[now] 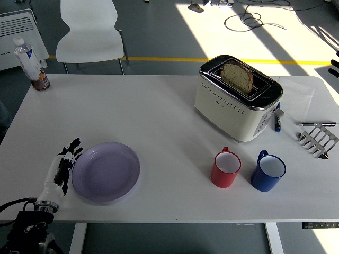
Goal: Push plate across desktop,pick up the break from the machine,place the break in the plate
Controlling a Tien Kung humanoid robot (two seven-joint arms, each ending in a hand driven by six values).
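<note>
Left hand (60, 172) is at the table's near-left corner, fingers straight and spread apart, palm edge-on against the left rim of the purple plate (106, 172). Flat open hand, nothing gripped. Contact looks real, but the fingertips are dark against the rim shadow, so touching vs. just beside is hard to call. The forearm runs down from the hand to the bottom-left corner of the frame.

The plate sits flat on the white table (159, 116), just right of the hand, near the front edge. It holds nothing.

All other places below are given relative to the plate.

- Red mug (226, 169): to the right, well apart, about level with it, handle pointing away from the robot.
- Blue mug (268, 171): further right, just beside the red one, not touching.
- Toaster (237, 99): right and further back, cream body with a chrome top, set at an angle.
- Bread slice (237, 76): standing upright in the toaster's slot, top half sticking out. Not on the plate.
- Small blue item (277, 121): just off the toaster's right end; I cannot tell what it is.
- Metal toast rack (318, 141): far right, by the table edge.
- Water bottle (27, 57): far back left corner of the table, with brown liquid in its bottom.
- White chair (90, 33): behind the table's far edge, back and slightly left.
</note>
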